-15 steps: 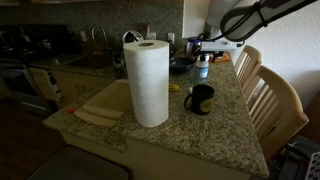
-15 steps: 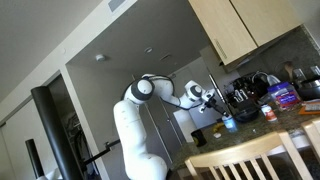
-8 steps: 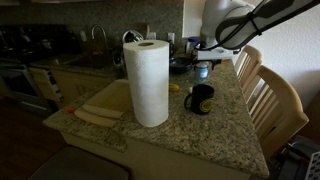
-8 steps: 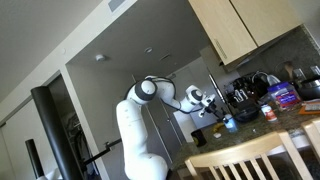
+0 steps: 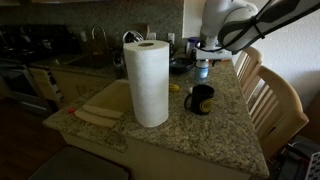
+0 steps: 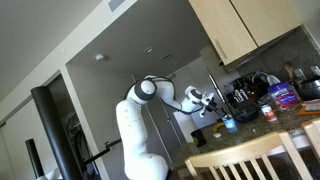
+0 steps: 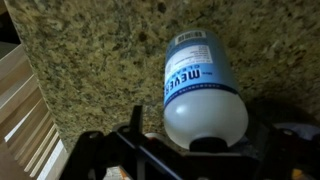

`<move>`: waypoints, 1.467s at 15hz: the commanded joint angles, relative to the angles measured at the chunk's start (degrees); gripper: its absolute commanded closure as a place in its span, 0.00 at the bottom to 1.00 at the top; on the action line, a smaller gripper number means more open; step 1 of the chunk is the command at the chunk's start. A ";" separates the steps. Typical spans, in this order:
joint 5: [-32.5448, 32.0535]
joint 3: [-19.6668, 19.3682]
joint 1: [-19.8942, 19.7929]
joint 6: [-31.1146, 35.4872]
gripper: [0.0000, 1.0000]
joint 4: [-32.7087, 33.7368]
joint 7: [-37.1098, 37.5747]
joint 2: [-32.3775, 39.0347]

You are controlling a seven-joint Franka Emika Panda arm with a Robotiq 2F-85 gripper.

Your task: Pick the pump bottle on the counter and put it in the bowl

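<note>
Lower than a second ago, your gripper (image 5: 204,52) now sits right over the pump bottle (image 5: 202,69). That bottle stands upright on the granite counter (image 5: 215,125), just beside the dark bowl (image 5: 180,66) and behind the black mug (image 5: 200,98). Seen from the wrist view, the jaws are spread wide, one on either side of the bottle's white top, not gripping it.

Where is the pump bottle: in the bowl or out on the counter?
Out, on the counter. In the wrist view granite shows around the pump bottle; in an exterior view the bowl sits beside it.
</note>
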 commanded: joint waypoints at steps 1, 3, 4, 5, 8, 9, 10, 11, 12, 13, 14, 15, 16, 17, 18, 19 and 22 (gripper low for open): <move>-1.32 -0.53 0.50 0.05 0.00 0.06 1.78 -0.02; -2.11 -0.54 0.53 0.14 0.00 0.06 3.04 -0.02; -2.15 -0.54 0.53 0.17 0.00 0.06 3.09 -0.02; -2.15 -0.55 0.53 0.19 0.00 0.06 3.10 -0.02; -2.15 -0.56 0.53 0.21 0.00 0.06 3.10 -0.03; -2.15 -0.56 0.53 0.21 0.00 0.06 3.10 -0.02; -1.70 -0.46 0.50 0.26 0.00 0.02 2.69 -0.06; -2.06 -0.56 0.53 0.21 0.00 0.06 3.10 -0.02; -2.06 -0.55 0.53 0.21 0.00 0.06 3.10 -0.02; -2.06 -0.55 0.53 0.21 0.00 0.06 3.10 -0.02; -2.06 -0.55 0.53 0.21 0.00 0.06 3.10 -0.02; -2.06 -0.55 0.53 0.21 0.00 0.06 3.10 -0.02; -2.06 -0.55 0.53 0.21 0.00 0.06 3.10 -0.02; -2.06 -0.55 0.53 0.21 0.00 0.06 3.10 -0.02; -2.12 -0.51 0.52 0.56 0.00 -0.07 2.65 0.03; -2.19 -0.46 0.56 0.48 0.25 0.02 2.39 0.19; -1.99 -0.38 0.68 0.21 0.41 0.03 2.35 0.24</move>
